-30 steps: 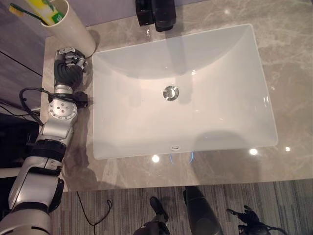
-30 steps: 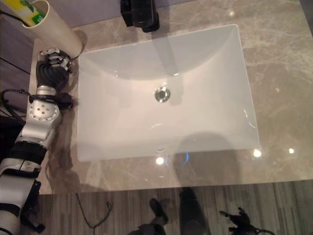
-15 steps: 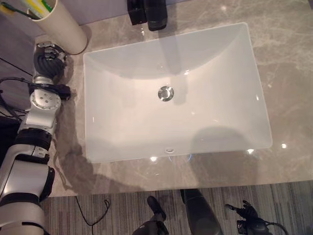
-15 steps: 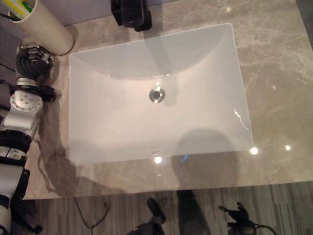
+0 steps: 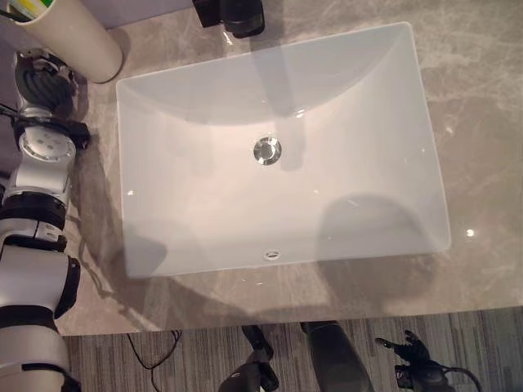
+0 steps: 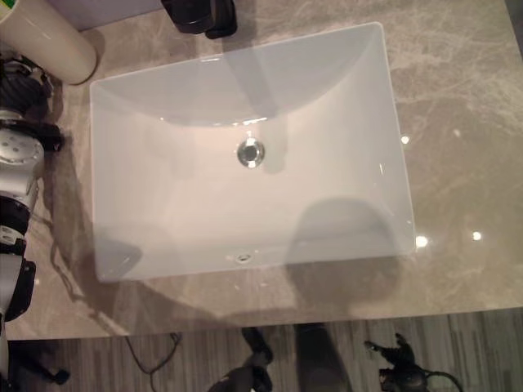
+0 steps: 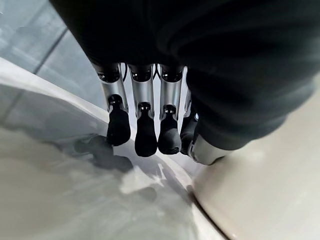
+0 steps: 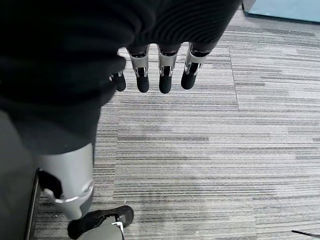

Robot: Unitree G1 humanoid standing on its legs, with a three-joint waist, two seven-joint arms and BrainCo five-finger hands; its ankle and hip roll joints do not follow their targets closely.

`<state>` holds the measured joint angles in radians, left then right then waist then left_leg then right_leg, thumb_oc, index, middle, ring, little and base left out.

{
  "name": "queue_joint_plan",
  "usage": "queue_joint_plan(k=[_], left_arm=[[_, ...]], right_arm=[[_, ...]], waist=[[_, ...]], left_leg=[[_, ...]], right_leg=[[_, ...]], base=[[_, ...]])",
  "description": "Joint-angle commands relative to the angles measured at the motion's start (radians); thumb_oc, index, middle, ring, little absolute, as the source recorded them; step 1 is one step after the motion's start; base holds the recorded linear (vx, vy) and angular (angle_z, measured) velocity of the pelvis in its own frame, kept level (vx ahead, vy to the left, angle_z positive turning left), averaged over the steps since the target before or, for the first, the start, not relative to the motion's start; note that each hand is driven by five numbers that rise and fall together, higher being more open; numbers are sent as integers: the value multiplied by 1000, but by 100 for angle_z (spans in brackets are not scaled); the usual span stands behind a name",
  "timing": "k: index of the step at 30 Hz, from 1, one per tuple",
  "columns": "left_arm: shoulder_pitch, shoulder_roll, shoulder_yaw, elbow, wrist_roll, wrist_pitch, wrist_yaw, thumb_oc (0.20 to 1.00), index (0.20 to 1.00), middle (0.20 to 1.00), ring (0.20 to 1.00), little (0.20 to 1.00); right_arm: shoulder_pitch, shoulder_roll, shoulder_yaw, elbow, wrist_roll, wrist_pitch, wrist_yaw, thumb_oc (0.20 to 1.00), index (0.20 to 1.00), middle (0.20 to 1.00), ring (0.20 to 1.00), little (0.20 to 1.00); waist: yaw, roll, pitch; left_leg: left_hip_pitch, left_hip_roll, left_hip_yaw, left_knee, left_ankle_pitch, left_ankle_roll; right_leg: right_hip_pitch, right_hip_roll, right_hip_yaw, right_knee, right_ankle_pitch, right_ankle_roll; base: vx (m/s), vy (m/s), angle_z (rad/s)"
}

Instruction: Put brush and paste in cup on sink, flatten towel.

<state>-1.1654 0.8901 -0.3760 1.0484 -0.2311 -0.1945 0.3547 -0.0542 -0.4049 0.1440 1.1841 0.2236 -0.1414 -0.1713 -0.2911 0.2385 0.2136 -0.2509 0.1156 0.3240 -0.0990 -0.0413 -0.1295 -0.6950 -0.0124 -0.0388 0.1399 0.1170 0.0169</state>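
One cream cup (image 5: pixel 69 37) holds brush and paste; the left hand's fingers (image 7: pixel 142 132) are curled closed, the right hand's open, both empty.

The left arm reaches along the counter's (image 5: pixel 482 122) left edge toward its far-left corner, the left hand (image 5: pixel 39 75) low over the counter with fingers (image 7: pixel 142 135) curled closed, holding nothing. The right hand (image 5: pixel 413 353) hangs below the counter's near edge, at its right end, fingers (image 8: pixel 165 75) loosely extended, empty.
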Motion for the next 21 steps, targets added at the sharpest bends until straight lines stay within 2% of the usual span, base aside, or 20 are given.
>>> queue_joint_plan(k=[1,7,8,9,10,21], left_arm=[[-56,0,-38,67,74,-5,60,200,200,200,200,200],[-118,-4,-76,72,108,-1,98,200,200,200,200,200],[-125,-11,-85,57,112,-5,108,200,200,200,200,200],[-125,-13,-86,47,115,-10,109,200,200,200,200,200],[-124,-14,-87,46,114,-9,109,200,200,200,200,200],[-105,-99,-116,-45,153,-37,109,200,200,200,200,200]], right_arm=[[17,0,34,-9,45,-11,-14,1000,1000,1000,1000,1000],[18,10,53,-13,41,-15,-18,1000,1000,1000,1000,1000],[19,14,63,-14,38,-16,-19,1000,1000,1000,1000,1000],[20,15,67,-17,34,-16,-19,1000,1000,1000,1000,1000],[21,15,66,-16,34,-15,-19,1000,1000,1000,1000,1000],[27,17,82,-47,23,-27,-16,1000,1000,1000,1000,1000]], waist=[[-67,-3,19],[-68,-4,17],[-62,6,17],[-66,-3,18],[-61,6,17],[-71,9,9]], left_leg=[[198,-14,21,12,137,-66],[179,-12,25,12,132,-66],[183,-4,18,12,118,-69],[176,-9,24,12,132,-65],[184,-3,19,12,118,-69],[200,-1,18,12,102,-67]], right_leg=[[27,32,-22,-18,-20,57],[-8,46,-21,-1,-25,57],[-12,54,-18,8,-55,66],[-23,48,-23,12,-34,58],[-17,55,-18,15,-59,67],[-34,54,-31,52,-81,66]], base=[[34,-13,-4],[20,-1,-1],[32,-16,-4],[83,26,-4],[18,-2,-3],[10,5,0]])
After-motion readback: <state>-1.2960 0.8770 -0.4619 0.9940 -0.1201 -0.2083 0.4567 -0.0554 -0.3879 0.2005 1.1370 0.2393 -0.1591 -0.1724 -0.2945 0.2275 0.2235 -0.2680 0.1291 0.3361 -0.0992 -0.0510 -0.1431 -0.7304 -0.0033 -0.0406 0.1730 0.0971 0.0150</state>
